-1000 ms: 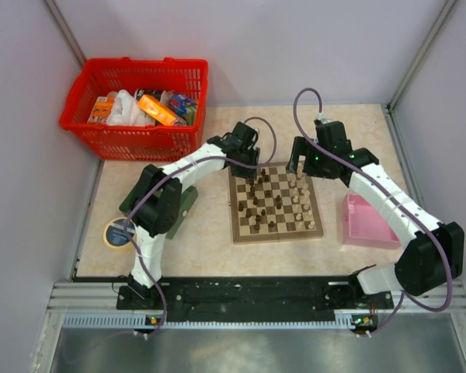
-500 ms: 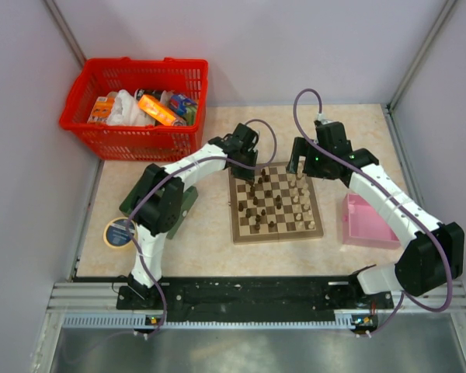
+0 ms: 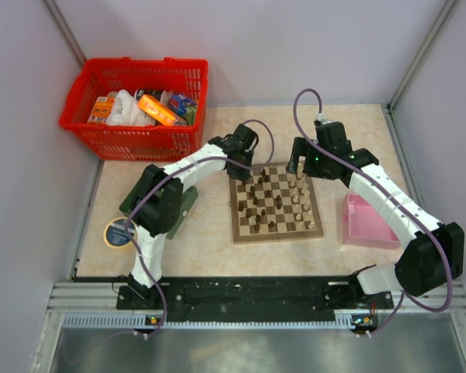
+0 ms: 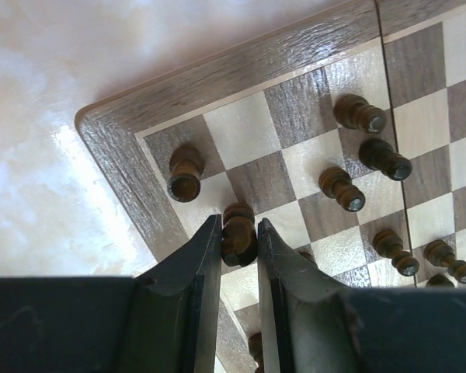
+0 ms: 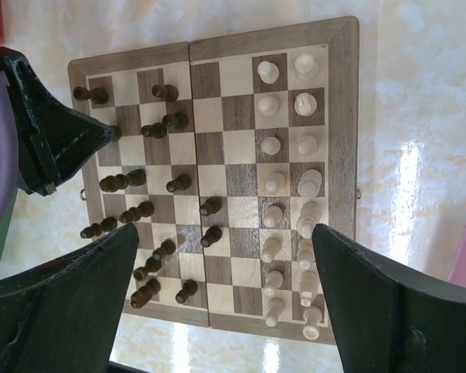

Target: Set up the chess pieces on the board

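Note:
The chessboard (image 3: 314, 230) lies mid-table, with dark pieces (image 3: 254, 208) on its left half and pale pieces (image 3: 300, 203) in two rows on its right. My left gripper (image 3: 247, 172) is at the board's far left corner, shut on a dark piece (image 4: 238, 232) that stands over a square near the edge (image 4: 113, 148). Another dark piece (image 4: 185, 172) stands in the corner beside it. My right gripper (image 3: 299, 167) hangs open and empty above the board's far right side; below it are the pale rows (image 5: 304, 186) and scattered dark pieces (image 5: 132, 210).
A red basket (image 3: 136, 124) of packets stands at the far left. A pink box (image 3: 366, 225) sits right of the board. A green object (image 3: 188, 203) and a round tape roll (image 3: 119, 231) lie left of the board.
My left gripper has shifted slightly toward the board's far left corner with the dark piece. The right arm has not moved.

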`<move>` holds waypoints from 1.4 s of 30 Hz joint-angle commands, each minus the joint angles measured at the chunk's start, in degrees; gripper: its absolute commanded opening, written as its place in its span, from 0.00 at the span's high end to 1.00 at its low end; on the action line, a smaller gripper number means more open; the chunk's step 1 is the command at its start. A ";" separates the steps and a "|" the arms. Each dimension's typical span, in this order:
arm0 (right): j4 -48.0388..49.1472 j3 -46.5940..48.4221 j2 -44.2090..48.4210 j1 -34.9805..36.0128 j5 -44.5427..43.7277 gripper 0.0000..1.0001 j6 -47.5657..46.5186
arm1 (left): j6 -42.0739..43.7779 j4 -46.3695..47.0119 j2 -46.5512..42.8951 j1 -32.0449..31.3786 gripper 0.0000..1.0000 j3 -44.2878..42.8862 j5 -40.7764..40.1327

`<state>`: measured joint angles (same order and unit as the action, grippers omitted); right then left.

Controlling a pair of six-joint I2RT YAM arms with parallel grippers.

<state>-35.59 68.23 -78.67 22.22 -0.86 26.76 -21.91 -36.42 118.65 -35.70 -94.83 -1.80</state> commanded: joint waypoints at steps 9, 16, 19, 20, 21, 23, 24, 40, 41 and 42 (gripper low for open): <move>1.14 0.33 0.63 -0.33 0.25 0.07 -0.13 | 0.47 -4.44 -0.61 0.28 0.83 -3.61 -7.60; 1.14 0.07 0.36 -0.33 0.42 0.07 -0.13 | 0.38 -3.57 -0.09 0.28 0.82 -4.40 -6.90; 1.05 -0.02 0.28 -0.33 0.34 0.07 -0.22 | 0.38 -3.48 0.26 0.28 0.82 -4.75 -6.02; 1.05 -0.02 0.36 -0.33 0.34 0.07 -0.22 | 0.38 -3.48 0.44 0.20 0.82 -4.67 -5.93; 1.14 -0.11 0.36 -0.33 0.34 0.07 -0.22 | 0.38 -3.56 0.53 0.20 0.82 -4.75 -5.76; 1.05 -0.11 0.36 -0.33 0.42 0.07 -0.22 | 0.29 -3.48 0.62 0.20 0.82 -4.58 -5.67; 1.05 -0.20 0.36 -0.33 0.42 0.07 -0.22 | 0.29 -3.39 0.53 0.20 0.82 -4.49 -5.67; 1.05 -0.20 0.54 -0.33 0.34 0.07 -0.66 | -0.50 -2.60 2.20 0.28 0.77 -4.67 -4.79; 1.05 -0.20 0.45 -0.33 0.42 0.07 -0.66 | -0.50 -2.60 2.20 0.28 0.76 -4.75 -4.79; 1.05 -0.29 0.54 -0.33 0.42 0.07 -0.66 | -0.50 -2.60 2.20 0.28 0.75 -4.67 -4.88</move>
<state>-35.59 68.23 -78.67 22.22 -0.73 26.57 -22.15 -40.23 120.25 -35.66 -97.89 -6.90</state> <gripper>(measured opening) 0.932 0.268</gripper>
